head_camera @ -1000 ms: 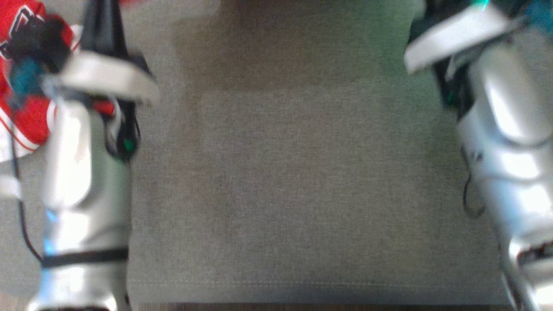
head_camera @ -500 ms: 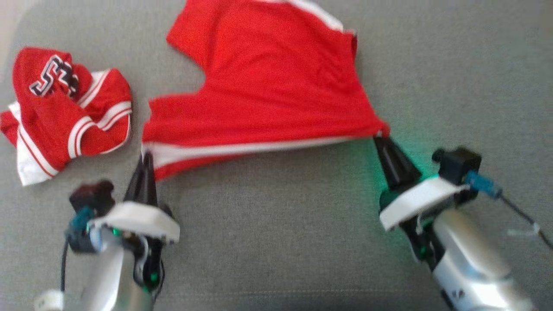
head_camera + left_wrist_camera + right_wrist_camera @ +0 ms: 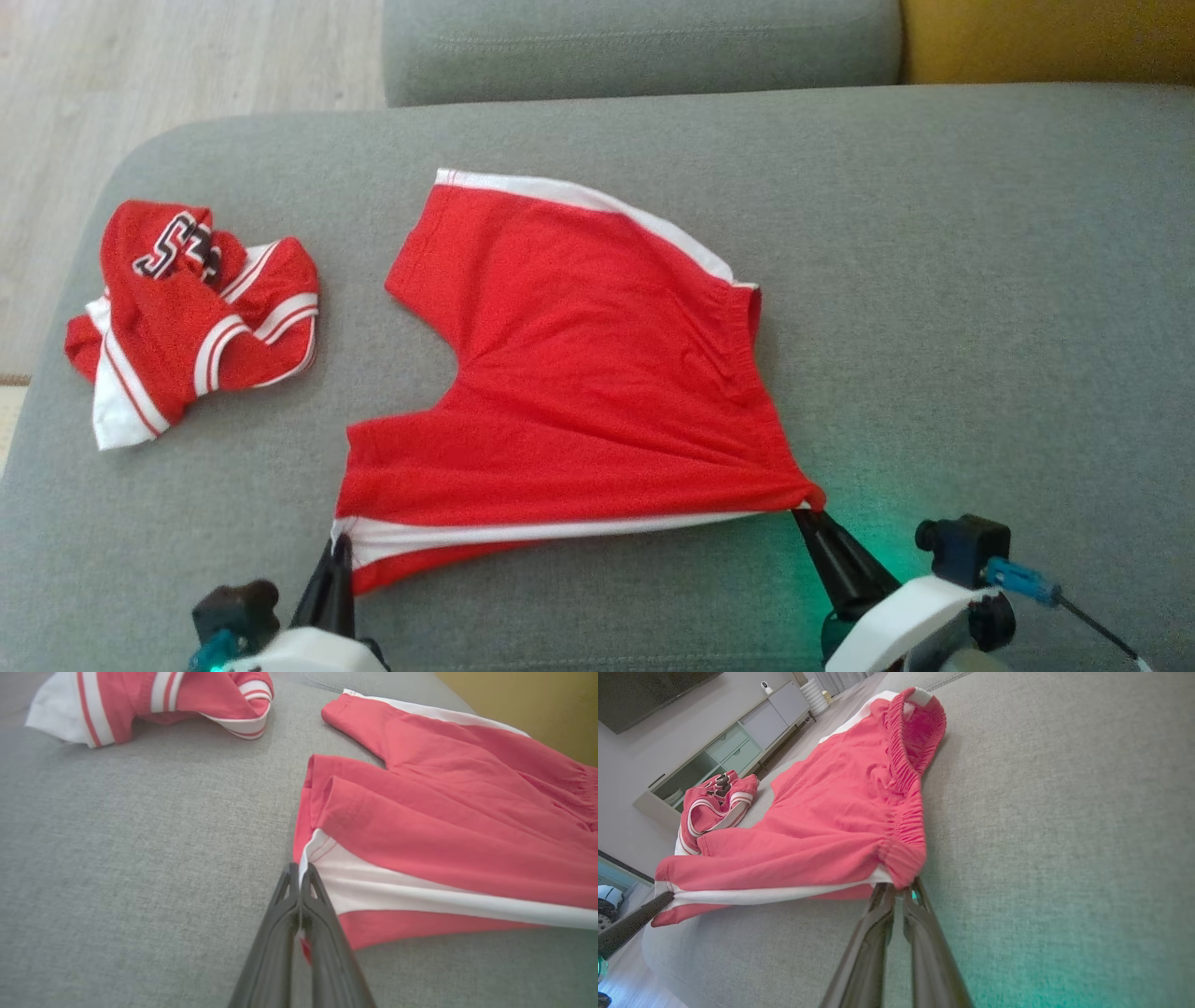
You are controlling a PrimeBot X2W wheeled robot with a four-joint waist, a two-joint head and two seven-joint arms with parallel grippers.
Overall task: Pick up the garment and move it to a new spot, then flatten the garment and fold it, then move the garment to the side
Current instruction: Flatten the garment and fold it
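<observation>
Both pinch the red shorts [image 3: 579, 373]: left gripper [image 3: 336, 546] one corner, right gripper [image 3: 803, 511] the other; spread out ahead, not folded yet

I'm looking at a grey woven sofa seat [image 3: 980, 233] spanning the frame. Far side: another grey cushion [image 3: 635, 47], with a mustard cushion [image 3: 1046, 37] to its right. Pale wood floor [image 3: 187, 65] far left. Right wrist view: low cabinet [image 3: 738, 746] below a dark screen [image 3: 644, 690].
</observation>
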